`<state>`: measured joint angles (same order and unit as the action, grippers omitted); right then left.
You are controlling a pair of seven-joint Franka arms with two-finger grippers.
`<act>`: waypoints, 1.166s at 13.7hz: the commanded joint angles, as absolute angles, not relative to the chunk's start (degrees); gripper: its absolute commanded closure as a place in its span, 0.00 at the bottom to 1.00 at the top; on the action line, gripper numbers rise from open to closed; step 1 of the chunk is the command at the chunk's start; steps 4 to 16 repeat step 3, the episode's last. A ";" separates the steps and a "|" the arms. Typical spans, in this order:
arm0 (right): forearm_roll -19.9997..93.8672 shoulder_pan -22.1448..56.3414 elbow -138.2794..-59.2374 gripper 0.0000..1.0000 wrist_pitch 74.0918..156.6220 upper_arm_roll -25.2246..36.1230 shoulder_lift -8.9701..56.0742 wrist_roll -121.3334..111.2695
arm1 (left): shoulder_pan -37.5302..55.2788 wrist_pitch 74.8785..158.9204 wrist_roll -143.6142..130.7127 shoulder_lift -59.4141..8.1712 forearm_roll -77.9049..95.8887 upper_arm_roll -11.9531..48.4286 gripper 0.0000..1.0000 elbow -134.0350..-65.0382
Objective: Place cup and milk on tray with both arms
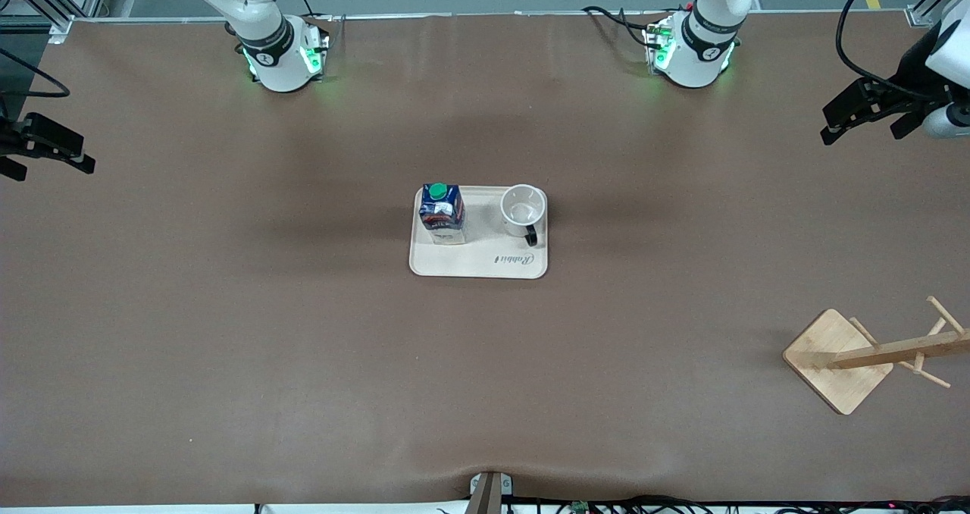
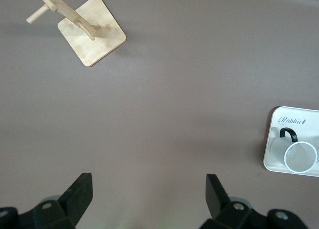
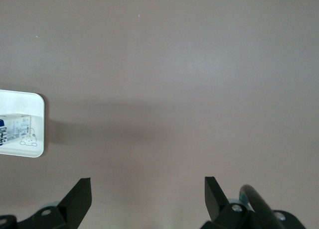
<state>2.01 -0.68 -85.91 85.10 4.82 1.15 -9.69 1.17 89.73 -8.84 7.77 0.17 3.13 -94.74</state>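
Note:
The cream tray lies mid-table. The dark blue milk with its green cap stands upright on it, toward the right arm's end. The white cup stands upright beside it on the tray, its black handle pointing toward the front camera. My left gripper is open and empty, up over the table's left-arm end. My right gripper is open and empty over the right-arm end. The left wrist view shows the open left gripper, the cup and the tray. The right wrist view shows the open right gripper, the tray's edge and part of the milk.
A wooden rack with pegs on a square base stands toward the left arm's end, nearer to the front camera than the tray. It also shows in the left wrist view. The brown table surface surrounds the tray.

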 commanded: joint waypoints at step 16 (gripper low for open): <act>-0.62 -2.02 -85.80 0.00 85.96 3.69 -0.62 -10.63 | 1.32 88.86 -8.52 7.03 -0.09 3.34 0.00 -93.69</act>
